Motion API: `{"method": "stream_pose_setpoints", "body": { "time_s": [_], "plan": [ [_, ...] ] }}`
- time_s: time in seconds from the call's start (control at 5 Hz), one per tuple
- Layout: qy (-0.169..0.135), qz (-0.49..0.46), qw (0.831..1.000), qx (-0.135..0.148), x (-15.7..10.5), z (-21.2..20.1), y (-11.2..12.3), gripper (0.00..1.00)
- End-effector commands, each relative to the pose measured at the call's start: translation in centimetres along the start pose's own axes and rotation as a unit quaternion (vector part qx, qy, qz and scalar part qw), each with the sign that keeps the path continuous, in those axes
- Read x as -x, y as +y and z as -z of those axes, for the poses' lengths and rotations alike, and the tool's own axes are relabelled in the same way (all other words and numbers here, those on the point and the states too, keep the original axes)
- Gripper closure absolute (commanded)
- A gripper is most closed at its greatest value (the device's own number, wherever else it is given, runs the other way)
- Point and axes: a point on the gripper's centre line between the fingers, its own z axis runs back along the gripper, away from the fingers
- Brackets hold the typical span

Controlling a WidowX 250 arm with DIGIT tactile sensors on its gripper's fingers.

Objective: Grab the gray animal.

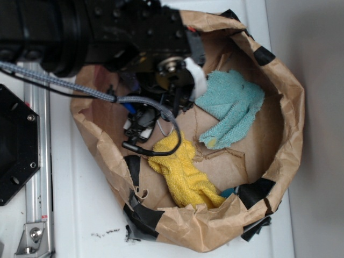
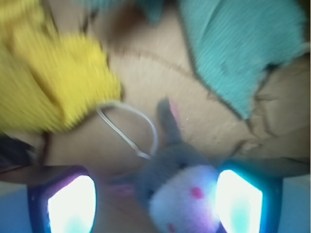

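Two fingers (image 2: pixel 73 204) of the hand (image 2: pixel 155 204) are seen spread wide either side of the gray animal (image 2: pixel 182 187), which lies on the paper bag (image 1: pixel 279 91) floor between the yellow towel (image 2: pixel 48 82) and teal cloth (image 2: pixel 238 53). It is judged light, soft and compressible; the plump head is probably the best hold, not the string loop (image 2: pixel 129 131), though blur hampers certainty.

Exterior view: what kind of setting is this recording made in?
Likely a lab robot test bench: a white tabletop with a metal rail, and a taped brown paper bag used as a bin holding a yellow towel, teal cloth and gray animal.
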Motion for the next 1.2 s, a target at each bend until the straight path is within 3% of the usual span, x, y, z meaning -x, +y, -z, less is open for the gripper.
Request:
{"method": "stream_pose_setpoints", "body": {
  "time_s": [0.0,0.2,0.6,0.8,1.0],
  "plan": [
    [0.03,0.054,0.996,-0.071,0.5,2.4,-0.3,1.0],
    [-0.005,0.036,0.997,-0.07,-0.2,-0.2,-0.1,1.0],
    [-0.138,-0.066,0.987,-0.056,-2.8,-10.5,-1.9,1.0],
    [-0.18,-0.19,0.964,-0.056,-3.4,-14.2,-2.7,1.0],
    [-0.199,-0.312,0.928,-0.049,-3.6,-14.0,-3.1,1.0]
  ]
}}
